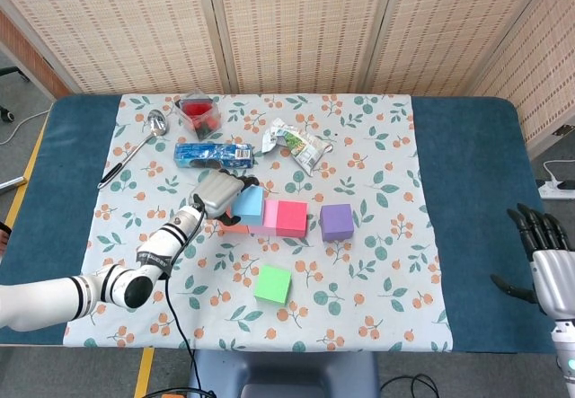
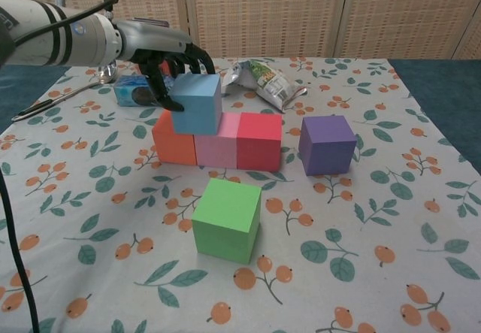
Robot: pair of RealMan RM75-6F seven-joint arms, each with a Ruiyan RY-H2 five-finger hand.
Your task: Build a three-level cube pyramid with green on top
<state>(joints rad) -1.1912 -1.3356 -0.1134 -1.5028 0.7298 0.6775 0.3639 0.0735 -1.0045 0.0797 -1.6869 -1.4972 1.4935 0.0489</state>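
- Fingers (image 2: 174,64) of the left hand (image 2: 161,51) curl over the blue cube (image 2: 197,103), grasping it from its far-left side.
- Blue cube sits on the row directly beneath the fingers: orange cube (image 2: 173,139), pink cube (image 2: 218,142), red cube (image 2: 259,141), side by side, touching.
- Purple cube (image 2: 327,144) stands right of the fingers, just beside the row, apart from it.
- Green cube (image 2: 227,219) lies nearer the camera than the fingers, alone on the floral cloth.
- Right hand (image 1: 550,268) hangs off the tabletop's (image 1: 467,146) right edge, well away, released, fingers apart.
- Behind the fingers: blue packet (image 1: 214,154), crumpled wrapper (image 1: 296,142), spoon (image 1: 135,146).
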